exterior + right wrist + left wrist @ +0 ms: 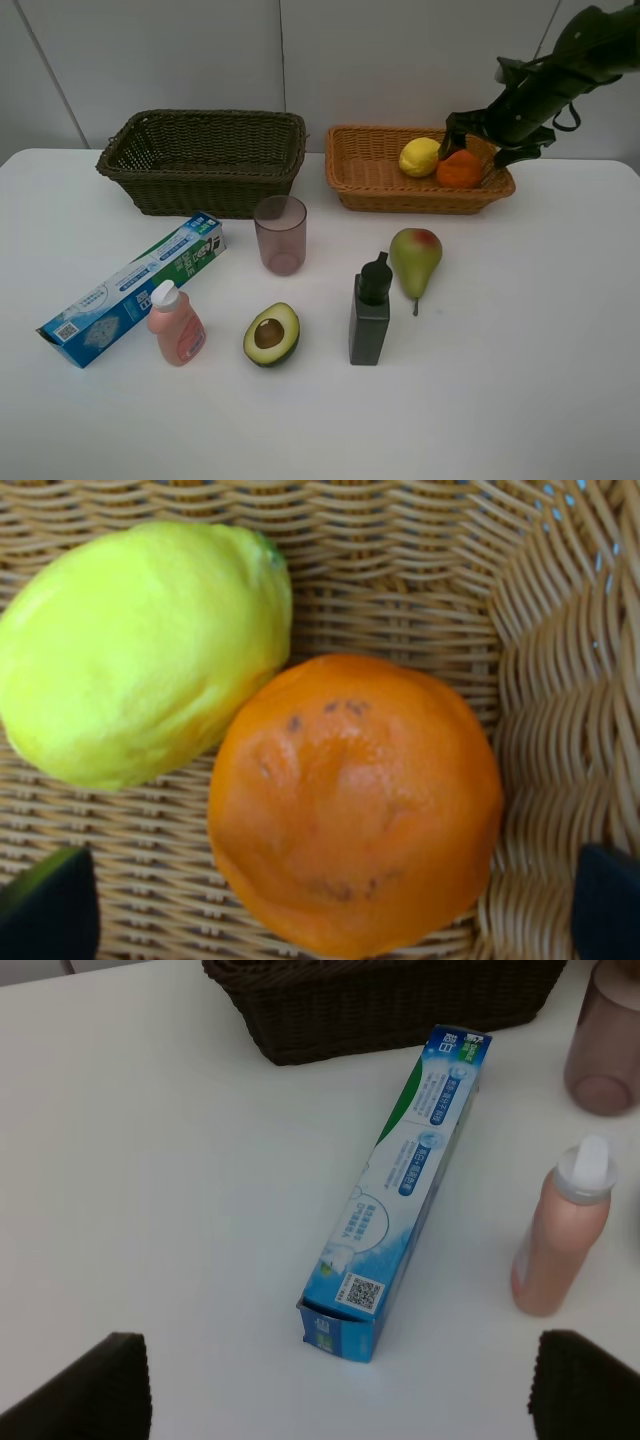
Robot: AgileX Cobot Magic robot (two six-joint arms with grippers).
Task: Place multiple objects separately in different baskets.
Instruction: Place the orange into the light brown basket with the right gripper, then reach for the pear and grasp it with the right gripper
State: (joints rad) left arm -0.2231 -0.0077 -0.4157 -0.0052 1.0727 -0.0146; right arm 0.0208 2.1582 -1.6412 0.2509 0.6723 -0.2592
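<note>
Of the right gripper [325, 920] only two dark fingertips show, cut off at the edges, spread wide and holding nothing. The orange [355, 800] lies between them in the tan basket [560, 680], touching the lemon [130, 650].

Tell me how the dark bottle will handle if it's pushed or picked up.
The dark bottle stands upright, tall on a square base, so a push near its top would probably tip it. Its flat sides should give a steady grip. The pear is close, so a fall might hit it.
</note>
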